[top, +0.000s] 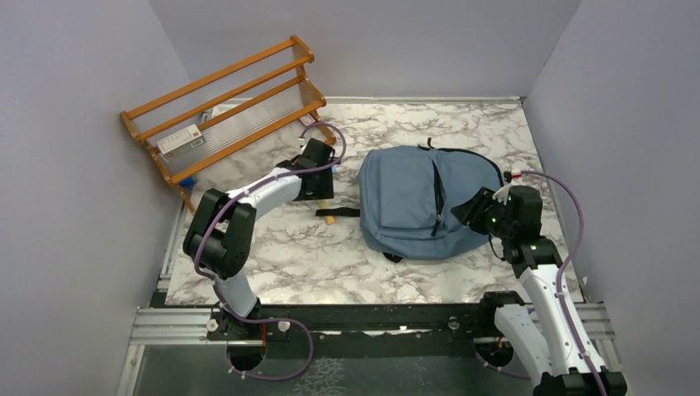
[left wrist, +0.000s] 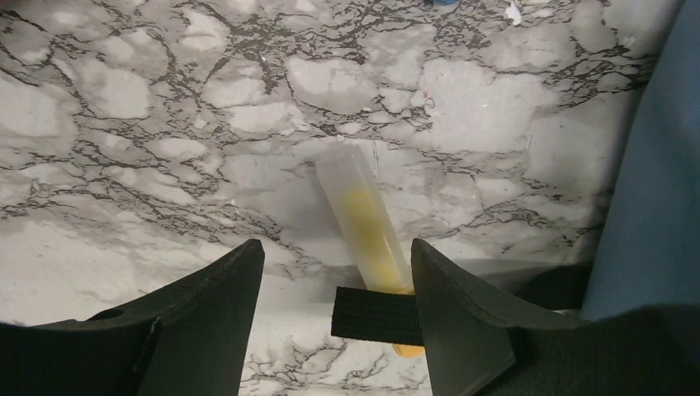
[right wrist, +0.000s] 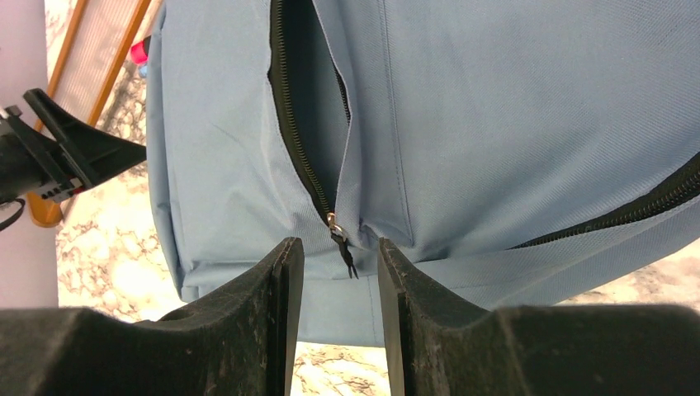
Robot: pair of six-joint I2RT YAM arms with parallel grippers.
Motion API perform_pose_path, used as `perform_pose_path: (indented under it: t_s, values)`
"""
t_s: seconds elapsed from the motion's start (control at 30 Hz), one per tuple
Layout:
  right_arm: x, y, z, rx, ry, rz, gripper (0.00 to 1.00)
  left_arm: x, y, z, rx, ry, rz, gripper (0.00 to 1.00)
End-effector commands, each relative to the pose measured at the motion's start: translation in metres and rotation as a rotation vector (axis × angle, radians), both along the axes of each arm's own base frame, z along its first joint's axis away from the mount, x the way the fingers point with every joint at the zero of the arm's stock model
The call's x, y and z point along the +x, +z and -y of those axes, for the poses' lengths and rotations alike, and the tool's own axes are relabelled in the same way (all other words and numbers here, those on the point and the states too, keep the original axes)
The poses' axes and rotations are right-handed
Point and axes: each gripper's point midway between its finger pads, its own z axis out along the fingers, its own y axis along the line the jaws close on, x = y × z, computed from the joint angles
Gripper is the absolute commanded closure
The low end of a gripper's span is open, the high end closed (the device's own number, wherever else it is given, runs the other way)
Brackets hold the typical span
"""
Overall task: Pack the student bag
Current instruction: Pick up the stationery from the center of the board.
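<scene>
Little looks packed yet: the soft dusty-blue fabric backpack [top: 413, 198] lies unzipped at 3 o'clock on the marble bench [top: 289, 247], a clear yellow-filled tube [left wrist: 363, 223] waits at its 9 o'clock between the spread jaws of the left gripper [left wrist: 337, 247], and the right gripper [right wrist: 338, 247] stands apart and empty by the zip

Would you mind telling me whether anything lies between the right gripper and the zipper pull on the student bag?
Nothing visible does. The right gripper faces the student bag directly, jaws apart, and the zipper pull hangs just ahead of the gap between them, with only bare blue fabric around it.
</scene>
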Motion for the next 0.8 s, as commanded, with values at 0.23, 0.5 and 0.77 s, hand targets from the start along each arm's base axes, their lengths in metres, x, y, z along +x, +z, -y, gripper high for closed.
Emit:
perform_pose_path:
  t_s: [0.23,0.5,0.77]
  values:
    - [-0.005,-0.006,-0.003,0.002,0.016,-0.019,0.57,0.025,-0.008,0.008,-0.008,0.041,0.023,0.33]
    - [-0.004,-0.008,-0.003,0.001,0.018,-0.026,0.57,0.025,-0.025,0.005,0.029,0.041,-0.008,0.39]
    - [-0.003,-0.008,-0.003,0.001,0.018,-0.028,0.57,0.027,-0.03,0.001,0.063,0.029,-0.016,0.48]
